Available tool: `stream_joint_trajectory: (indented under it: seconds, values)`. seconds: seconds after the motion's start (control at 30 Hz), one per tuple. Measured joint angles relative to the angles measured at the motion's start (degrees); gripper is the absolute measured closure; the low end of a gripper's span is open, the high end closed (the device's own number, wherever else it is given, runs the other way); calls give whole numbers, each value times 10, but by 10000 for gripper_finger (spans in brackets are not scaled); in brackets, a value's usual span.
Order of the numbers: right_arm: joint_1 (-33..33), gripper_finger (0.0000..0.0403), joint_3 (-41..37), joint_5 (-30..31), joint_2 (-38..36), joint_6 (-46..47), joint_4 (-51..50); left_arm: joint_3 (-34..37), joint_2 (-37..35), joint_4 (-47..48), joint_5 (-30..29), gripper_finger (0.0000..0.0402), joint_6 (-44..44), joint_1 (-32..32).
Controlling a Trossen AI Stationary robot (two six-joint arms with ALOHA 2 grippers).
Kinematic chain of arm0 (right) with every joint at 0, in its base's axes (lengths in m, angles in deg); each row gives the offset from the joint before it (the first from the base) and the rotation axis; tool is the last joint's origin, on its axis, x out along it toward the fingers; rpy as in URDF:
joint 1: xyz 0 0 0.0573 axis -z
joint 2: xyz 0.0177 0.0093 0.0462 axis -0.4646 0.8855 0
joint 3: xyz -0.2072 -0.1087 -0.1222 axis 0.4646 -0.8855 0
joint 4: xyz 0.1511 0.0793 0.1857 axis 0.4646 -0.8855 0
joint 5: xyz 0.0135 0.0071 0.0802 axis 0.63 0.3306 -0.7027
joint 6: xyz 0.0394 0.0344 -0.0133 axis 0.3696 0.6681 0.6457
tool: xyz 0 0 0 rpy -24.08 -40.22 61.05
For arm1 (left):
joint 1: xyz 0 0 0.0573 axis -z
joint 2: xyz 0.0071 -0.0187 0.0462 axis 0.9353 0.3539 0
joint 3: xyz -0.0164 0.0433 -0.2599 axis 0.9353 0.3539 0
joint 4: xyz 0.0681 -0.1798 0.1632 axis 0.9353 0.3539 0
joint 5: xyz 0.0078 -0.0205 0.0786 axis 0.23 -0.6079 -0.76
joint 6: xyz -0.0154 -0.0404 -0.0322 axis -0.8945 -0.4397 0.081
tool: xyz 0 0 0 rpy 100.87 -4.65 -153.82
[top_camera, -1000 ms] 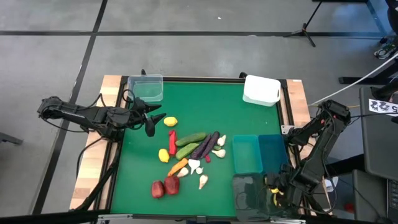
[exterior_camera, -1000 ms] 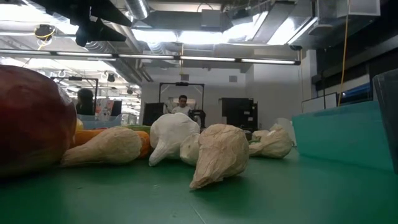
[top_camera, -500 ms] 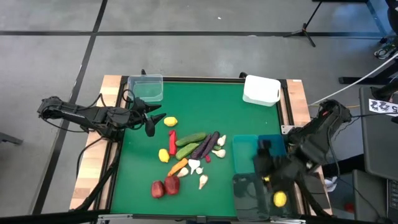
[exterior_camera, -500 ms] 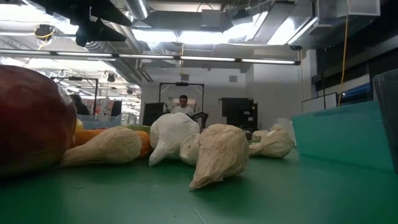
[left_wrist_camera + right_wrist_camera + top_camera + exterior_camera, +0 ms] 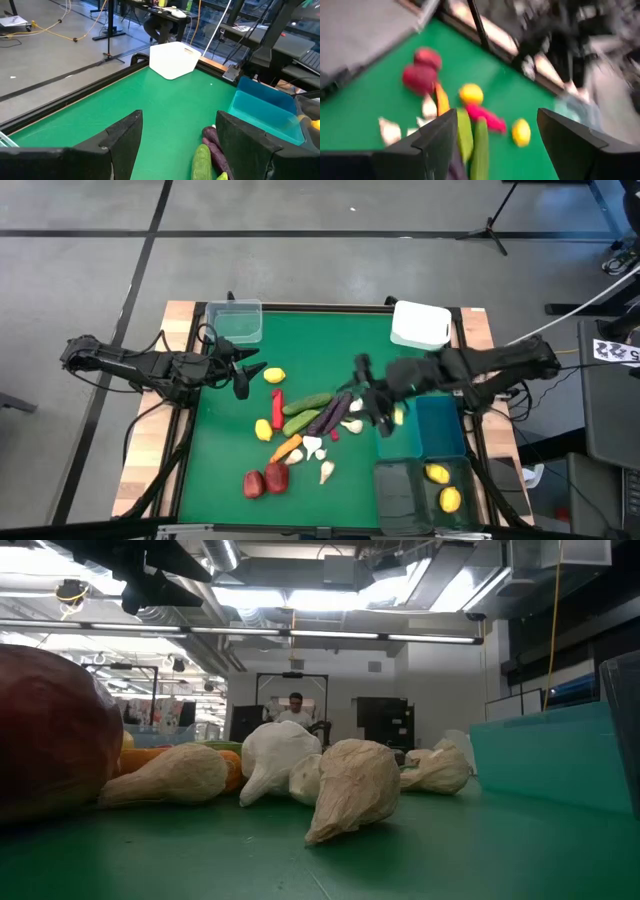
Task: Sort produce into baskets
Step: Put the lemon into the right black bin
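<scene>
right arm swings over the produce pile, two lemons in the dark basket

the green table (image 5: 220, 470) carries the baskets along its edges: a clear basket (image 5: 234, 320) at the far left corner, a white basket (image 5: 420, 324) at the far right, two teal baskets (image 5: 418, 427) side by side on the right, and dark baskets (image 5: 412, 488) at the near right. two lemons (image 5: 443, 487) lie in the dark basket nearest the right edge.

the right arm reaches across from the right side, and the right gripper (image 5: 371, 394) hangs above the right end of the produce pile (image 5: 305, 430), its fingers (image 5: 436, 139) spread wide with nothing between them. in its wrist view the cucumbers (image 5: 472, 140), a red pepper (image 5: 485, 116), two more lemons (image 5: 496, 111) and the dark red fruits (image 5: 421, 72) lie on the mat ahead of the open jaws, none touching them.

the left gripper (image 5: 243, 372) waits over the left part of the table near the clear basket, jaws partly apart and holding nothing; a cucumber (image 5: 202, 161) and eggplant (image 5: 214, 145) lie on the mat just beyond its fingers (image 5: 123, 140).

a second ago the right gripper was low at the dark baskets by the near right corner; it has since swung across to the pile, leaving a second lemon in that basket. the left arm has not moved. in the low view the garlic bulbs (image 5: 330, 783) lie unchanged.
</scene>
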Motion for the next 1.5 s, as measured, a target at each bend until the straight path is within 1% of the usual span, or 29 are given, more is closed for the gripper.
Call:
stream_joint_trajectory:
  seconds: [0.07,0.17,0.33,0.37,0.43,0.6,0.77,0.97,1.07,1.17,1.23,1.37,1.5]
  values:
    - [47,129,-24,-38,2,-6,65,0,0,0,0,155,0,0]
    - [113,129,-75,-60,6,0,161,0,0,0,-1,155,15,0]
    - [199,130,-171,-75,37,66,411,0,0,0,-25,155,33,0]
    - [211,130,-184,-76,49,81,457,0,0,1,-33,155,33,0]
    - [227,130,-196,-76,79,103,508,0,0,1,-46,155,32,0]
    - [232,130,-184,-76,169,107,598,0,0,1,-50,155,32,-4]
    - [231,130,-142,-77,252,113,601,0,0,1,-53,155,31,-6]
    - [232,130,-54,-84,343,124,600,0,0,1,-57,155,31,-7]
    - [230,130,2,-94,385,138,568,0,0,0,-57,155,31,-8]
    - [230,130,40,-103,420,150,527,0,0,0,-57,155,28,-8]
    - [230,130,48,-103,433,151,505,0,0,1,-58,155,28,-8]
    - [230,130,50,-106,457,176,509,0,0,2,-58,155,27,-8]
    - [230,130,50,-107,483,181,525,0,0,2,-58,155,29,-8]
